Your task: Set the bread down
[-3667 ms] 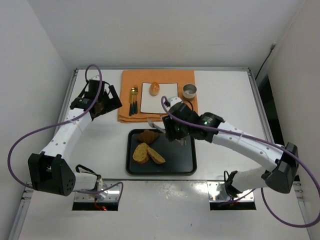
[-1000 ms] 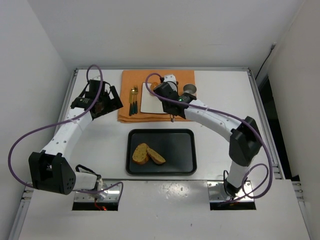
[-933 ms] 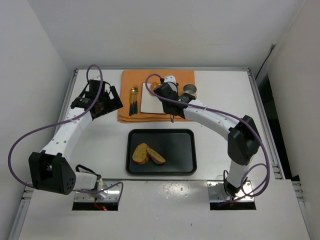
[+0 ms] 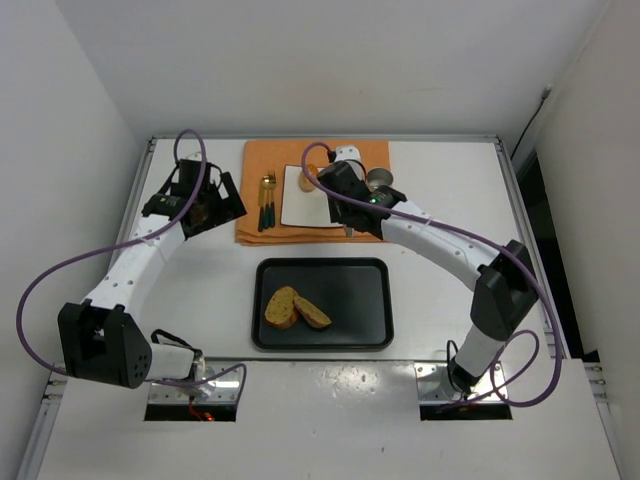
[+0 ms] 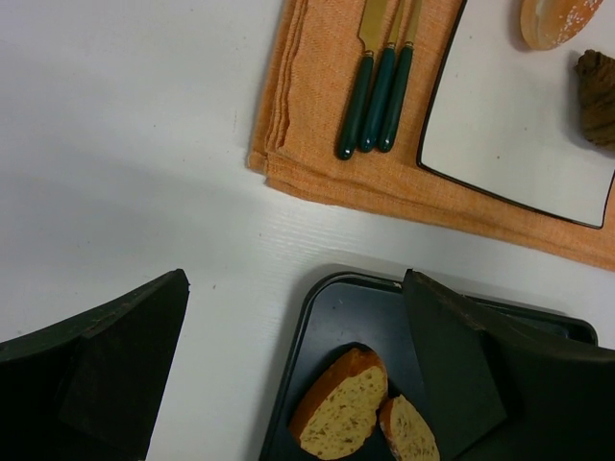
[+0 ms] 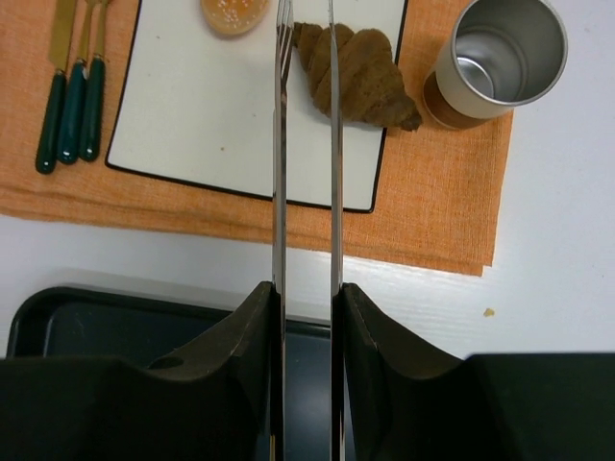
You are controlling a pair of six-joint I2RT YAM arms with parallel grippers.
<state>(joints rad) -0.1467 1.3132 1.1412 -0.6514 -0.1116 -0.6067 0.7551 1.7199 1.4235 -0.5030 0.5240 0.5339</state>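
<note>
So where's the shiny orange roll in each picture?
Top: the roll sits on the plate, upper left part.
Left wrist: top right corner, cut by the edge.
Right wrist: top edge, left of the croissant.
Shared landmark: the white plate under it.

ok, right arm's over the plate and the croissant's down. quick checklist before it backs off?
1. Croissant lying on the plate, right part: ok.
2. Roll at the plate's far edge, apart from the croissant: ok.
3. Right fingers parted: ok.
4. Right fingers clear of the croissant: ok, they're well above it; its left end shows in the gap between them.
5. Cup upright on the napkin, beside the plate, off to the side of the fingers: ok.
6. Left fingers open, nothing between them: ok.
</note>
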